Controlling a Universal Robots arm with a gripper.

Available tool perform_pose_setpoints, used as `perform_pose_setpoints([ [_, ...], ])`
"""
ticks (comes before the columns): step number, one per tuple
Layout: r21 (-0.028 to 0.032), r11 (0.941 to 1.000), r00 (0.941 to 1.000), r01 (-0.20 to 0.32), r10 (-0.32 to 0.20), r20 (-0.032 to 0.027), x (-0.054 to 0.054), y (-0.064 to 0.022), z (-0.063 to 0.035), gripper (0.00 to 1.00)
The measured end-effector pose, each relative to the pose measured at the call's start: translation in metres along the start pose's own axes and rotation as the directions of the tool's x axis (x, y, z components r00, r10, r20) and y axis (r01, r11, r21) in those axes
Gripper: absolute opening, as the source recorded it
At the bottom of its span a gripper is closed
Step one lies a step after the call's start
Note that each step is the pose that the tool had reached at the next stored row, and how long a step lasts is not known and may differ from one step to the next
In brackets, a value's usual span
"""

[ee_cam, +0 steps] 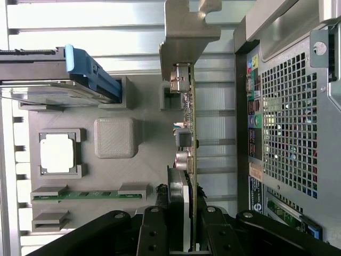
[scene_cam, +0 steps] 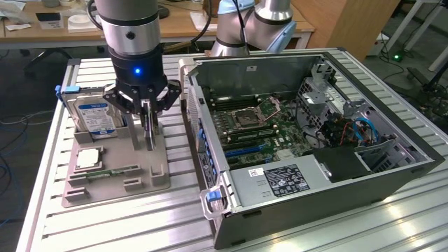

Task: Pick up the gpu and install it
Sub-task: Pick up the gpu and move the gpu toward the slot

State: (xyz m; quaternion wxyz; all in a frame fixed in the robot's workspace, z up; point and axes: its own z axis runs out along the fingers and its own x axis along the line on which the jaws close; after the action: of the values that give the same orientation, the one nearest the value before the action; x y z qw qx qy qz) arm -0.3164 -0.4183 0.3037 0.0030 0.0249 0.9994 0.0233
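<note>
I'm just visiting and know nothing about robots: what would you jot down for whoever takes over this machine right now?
Claw: closed on the upper edge of the gpu.
The gpu: standing on edge at the grey holder, beside the hard drive. Whether it is clear of the holder cannot be told.
Done: card gripped.
Left: it is not yet in the open computer case.

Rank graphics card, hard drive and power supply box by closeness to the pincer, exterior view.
1. Graphics card: held in the pincer.
2. Hard drive: beside it, exterior view's left.
3. Power supply box: inside the computer, exterior view's right.
</note>
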Motion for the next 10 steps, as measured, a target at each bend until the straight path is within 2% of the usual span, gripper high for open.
perform_pose_setpoints([
  [10, 0.0003, 1.0, 1.0, 0.0, 0.0, -0.0003, 0.0, 0.0001, -0.0018, 0.28],
])
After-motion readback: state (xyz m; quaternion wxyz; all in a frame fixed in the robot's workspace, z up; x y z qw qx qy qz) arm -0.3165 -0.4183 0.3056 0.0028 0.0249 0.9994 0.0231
